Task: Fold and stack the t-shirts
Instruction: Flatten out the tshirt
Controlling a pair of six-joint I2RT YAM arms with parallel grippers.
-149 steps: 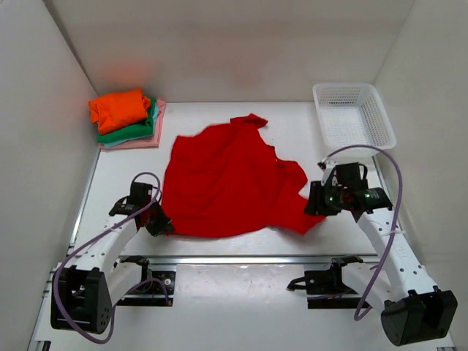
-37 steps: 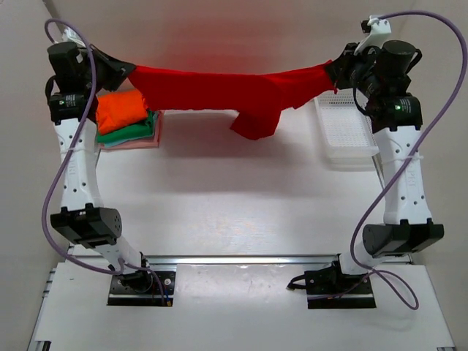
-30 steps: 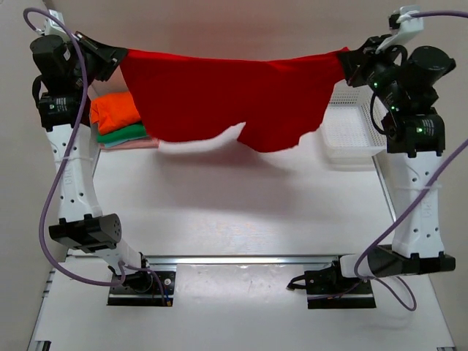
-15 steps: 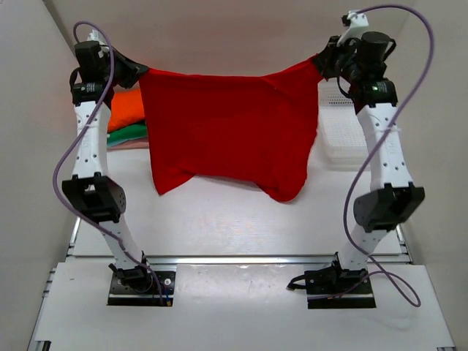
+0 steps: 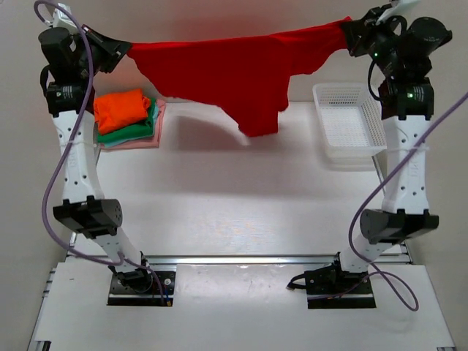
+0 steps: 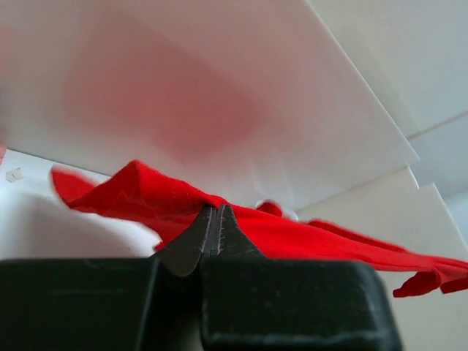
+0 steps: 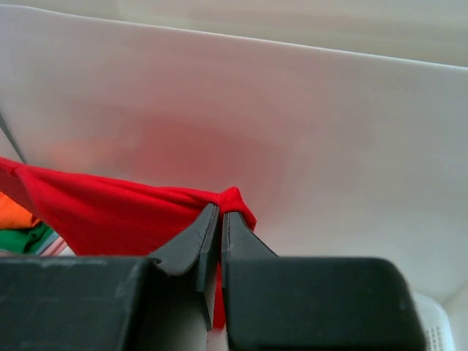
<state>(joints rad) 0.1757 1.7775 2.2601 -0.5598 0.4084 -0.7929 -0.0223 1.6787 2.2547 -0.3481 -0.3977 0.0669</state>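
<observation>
Both arms reach high, the left end effector [image 5: 126,51] and right end effector [image 5: 346,34] each clamped on a red t-shirt [image 5: 227,69] stretched between them above the table [image 5: 219,197].

Five seconds ago the red shirt [image 5: 234,69] lay spread on the table [image 5: 219,197]. It now hangs in the air, pinched between the raised left tool [image 5: 123,51] and right tool [image 5: 349,34]. Half a second ago it draped as a broad sheet. The arms have since spread wider, pulling it taut with one flap dangling.
</observation>
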